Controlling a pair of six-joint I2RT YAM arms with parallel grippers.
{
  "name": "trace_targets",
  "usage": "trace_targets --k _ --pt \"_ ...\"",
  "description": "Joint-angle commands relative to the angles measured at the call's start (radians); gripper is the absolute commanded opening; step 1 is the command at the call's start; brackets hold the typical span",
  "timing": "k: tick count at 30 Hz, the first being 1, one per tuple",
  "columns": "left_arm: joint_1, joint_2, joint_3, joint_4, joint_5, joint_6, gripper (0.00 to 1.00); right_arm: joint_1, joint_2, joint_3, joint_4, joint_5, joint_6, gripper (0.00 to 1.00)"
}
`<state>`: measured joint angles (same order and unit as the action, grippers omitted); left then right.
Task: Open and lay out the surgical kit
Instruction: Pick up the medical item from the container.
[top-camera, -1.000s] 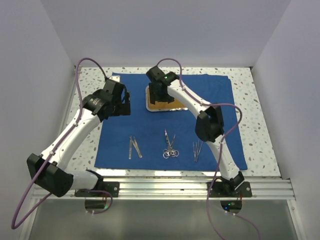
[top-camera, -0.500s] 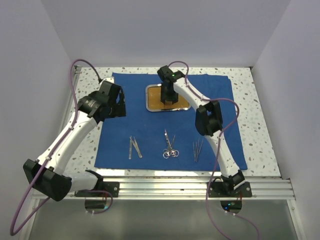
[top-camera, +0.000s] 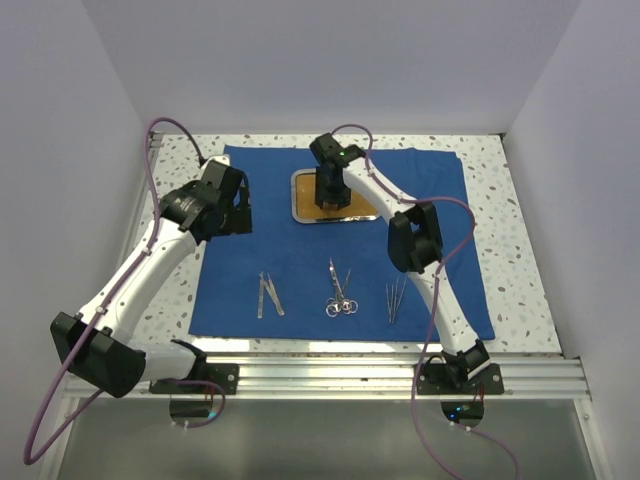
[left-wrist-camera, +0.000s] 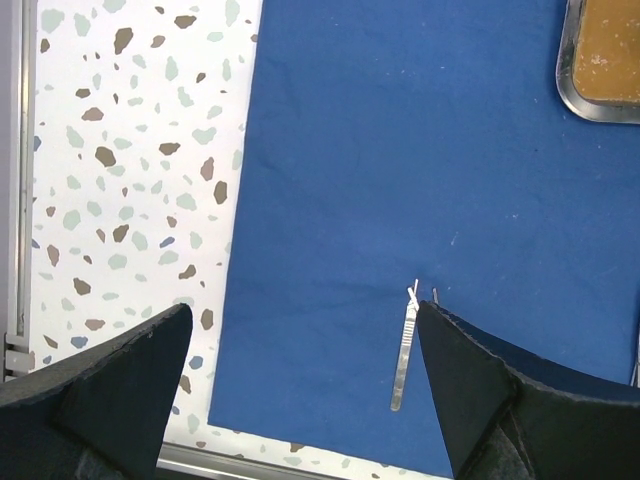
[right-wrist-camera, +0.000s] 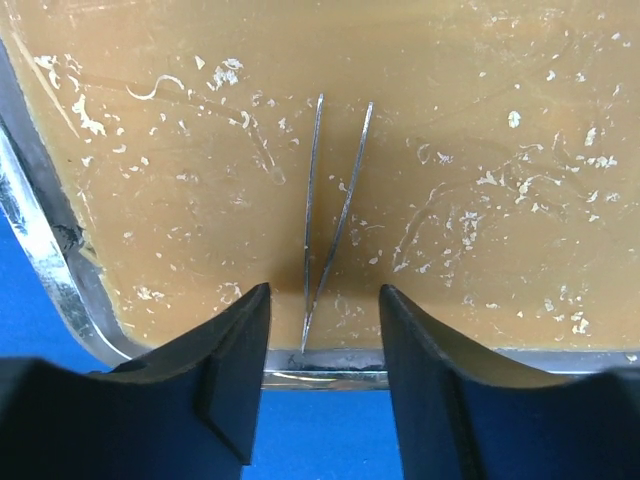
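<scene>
The right hand (right-wrist-camera: 323, 330), its fingers half open and gripping nothing, straddles the thin silver tweezers (right-wrist-camera: 311, 280) lying in the rounded steel tray with orange-brown floor (right-wrist-camera: 40, 260) on the royal-blue cloth wrap (top-camera: 300, 260), so emptying the tray is probably the step in hand, and next it should lower, pinch and lift them.

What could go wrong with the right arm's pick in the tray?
1. The tweezers lie flat with their joined end right by the tray wall; the open right gripper may hit the rim or slip off the thin steel.
2. A snag could drag the tray across the blue cloth.
</scene>
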<state>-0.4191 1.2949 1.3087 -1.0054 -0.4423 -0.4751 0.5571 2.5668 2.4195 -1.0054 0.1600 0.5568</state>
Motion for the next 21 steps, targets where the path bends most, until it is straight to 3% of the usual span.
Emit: trace_targets --k 1,4,7,13,14,21 --pt "0.009 -0.009 0.012 0.007 -0.019 0.024 0.98 0.006 0.001 0.001 0.018 -0.017 0.02 0.5" --pt "0.013 -0.02 0.015 0.001 -0.024 0.033 0.98 0.017 0.027 0.004 -0.007 0.01 0.018 0.39" --pt "0.016 -0.034 0.015 -0.004 -0.027 0.039 0.98 0.024 0.062 0.016 -0.035 0.045 0.015 0.21" --pt "0.019 -0.06 0.001 -0.013 -0.03 0.055 0.98 0.03 0.073 -0.031 -0.047 0.078 0.009 0.08" --pt "0.019 -0.065 -0.005 -0.012 -0.03 0.056 0.99 0.033 0.073 -0.037 -0.053 0.081 0.008 0.01" --pt "0.02 -0.083 -0.017 0.007 -0.01 0.072 0.99 0.035 -0.017 -0.054 -0.075 0.121 0.005 0.0"
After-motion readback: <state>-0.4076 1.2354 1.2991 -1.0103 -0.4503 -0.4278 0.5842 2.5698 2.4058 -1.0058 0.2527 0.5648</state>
